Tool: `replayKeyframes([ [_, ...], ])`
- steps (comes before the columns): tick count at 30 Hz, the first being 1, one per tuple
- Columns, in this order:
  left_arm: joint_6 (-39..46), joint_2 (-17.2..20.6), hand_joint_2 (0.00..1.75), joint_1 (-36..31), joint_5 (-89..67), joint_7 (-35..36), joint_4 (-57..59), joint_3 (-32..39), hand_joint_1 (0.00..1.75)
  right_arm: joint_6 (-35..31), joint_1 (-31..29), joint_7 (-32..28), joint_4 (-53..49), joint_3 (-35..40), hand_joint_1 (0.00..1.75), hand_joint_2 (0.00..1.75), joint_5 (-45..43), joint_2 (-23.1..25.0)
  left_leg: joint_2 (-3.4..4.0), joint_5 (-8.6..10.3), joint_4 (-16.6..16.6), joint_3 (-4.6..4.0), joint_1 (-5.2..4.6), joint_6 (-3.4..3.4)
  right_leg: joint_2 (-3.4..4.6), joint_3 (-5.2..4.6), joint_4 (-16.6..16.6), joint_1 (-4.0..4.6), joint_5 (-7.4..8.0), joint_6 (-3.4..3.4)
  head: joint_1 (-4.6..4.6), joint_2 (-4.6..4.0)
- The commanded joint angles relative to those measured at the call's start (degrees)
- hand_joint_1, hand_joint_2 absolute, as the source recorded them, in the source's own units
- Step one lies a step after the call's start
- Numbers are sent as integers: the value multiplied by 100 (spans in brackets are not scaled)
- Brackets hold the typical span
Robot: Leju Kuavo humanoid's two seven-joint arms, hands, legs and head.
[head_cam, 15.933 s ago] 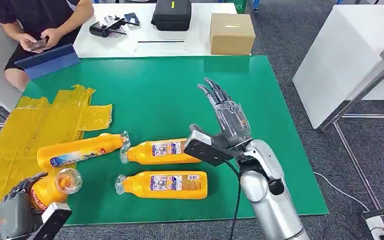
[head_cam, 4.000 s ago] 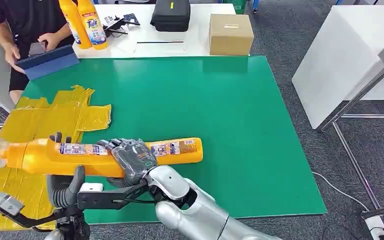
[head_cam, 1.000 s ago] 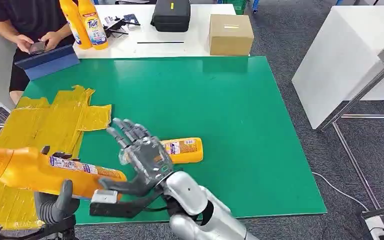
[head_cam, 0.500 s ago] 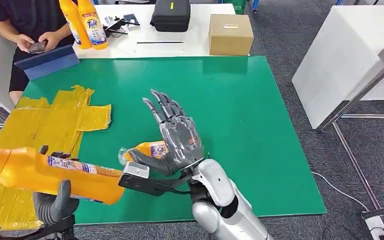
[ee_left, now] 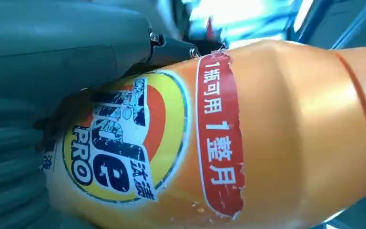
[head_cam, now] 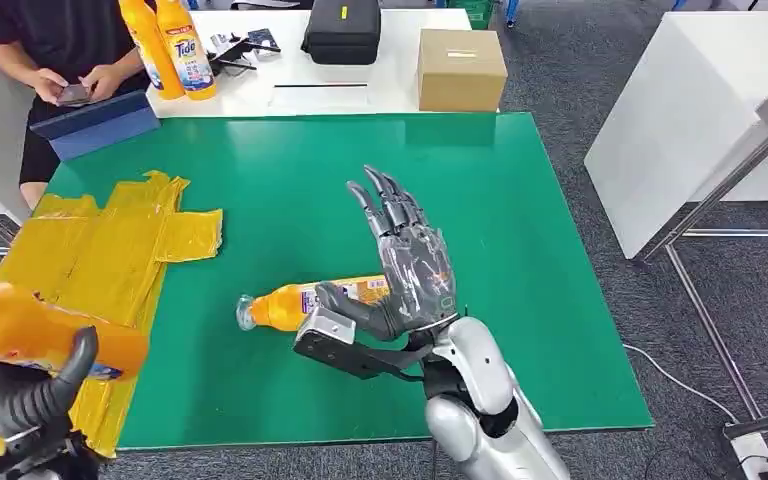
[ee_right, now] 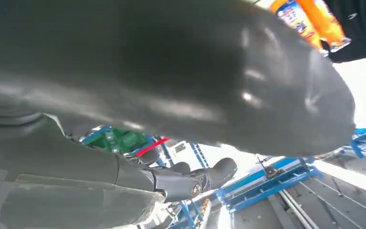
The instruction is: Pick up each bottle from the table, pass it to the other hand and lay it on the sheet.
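Above the green table (head_cam: 520,200), left hand (head_cam: 30,400) grips an orange bottle (head_cam: 40,335); right hand (head_cam: 405,265) hovers spread, empty.

Orange bottles (head_cam: 305,301), crinkled yellow sheet (head_cam: 100,245), green table (head_cam: 520,240)

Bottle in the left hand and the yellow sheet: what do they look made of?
The bottle looks like glossy orange plastic: highlights run along its smooth moulded body, and its printed label is peeling at the edges, so likely paper or film. The left hand grips it. The sheet looks like thin, shiny yellow plastic film, going by its crinkles and folded edges; it may be a cut-open bag.
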Motion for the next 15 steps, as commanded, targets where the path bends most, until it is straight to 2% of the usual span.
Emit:
replayKeyframes([
  [1, 1733, 1335, 175, -1248, -3441, 421, 2227, 487, 175, 202, -256, -142, 452, -166, 0, 0, -280, -329, -4, 10, -14, 21, 1, -23, -12, 20, -7, 2, 7, -21, -2, 0],
  [3, 2247, 1402, 175, -1385, -4351, 651, 2755, 319, 175, 185, -455, -169, 693, -86, 0, 0, -377, -262, -1, 12, -15, 22, -4, -20, -12, 18, -4, 0, 6, -17, -2, 0],
  [7, 2409, 1431, 175, -1452, -4677, 697, 3072, 150, 175, 187, -537, -135, 758, -46, 0, 0, -421, -218, 6, 10, -10, 21, 0, -27, -6, 19, 0, 3, 7, -19, 0, 0],
  [10, 2811, 1565, 175, -1753, -5943, 1262, 4113, -282, 175, 261, -557, -45, 724, -39, 0, 0, -444, -150, -4, 13, -13, 20, -3, -26, -18, 23, -3, 3, 4, -18, 0, 0],
  [14, 2811, 1565, 175, -1753, -5943, 1262, 4113, -282, 175, 261, -557, -45, 724, -39, 0, 0, -444, -150, -7, 13, -11, 22, -5, -32, -16, 24, 0, 1, 3, -21, 0, 0],
  [15, 2936, 1630, 175, -1847, -6306, 1404, 4480, -413, 175, 291, -535, -20, 710, -48, 0, 0, -432, -147, -4, 12, -4, 7, -1, -23, -7, 12, 2, 6, 6, -18, 0, 0],
])
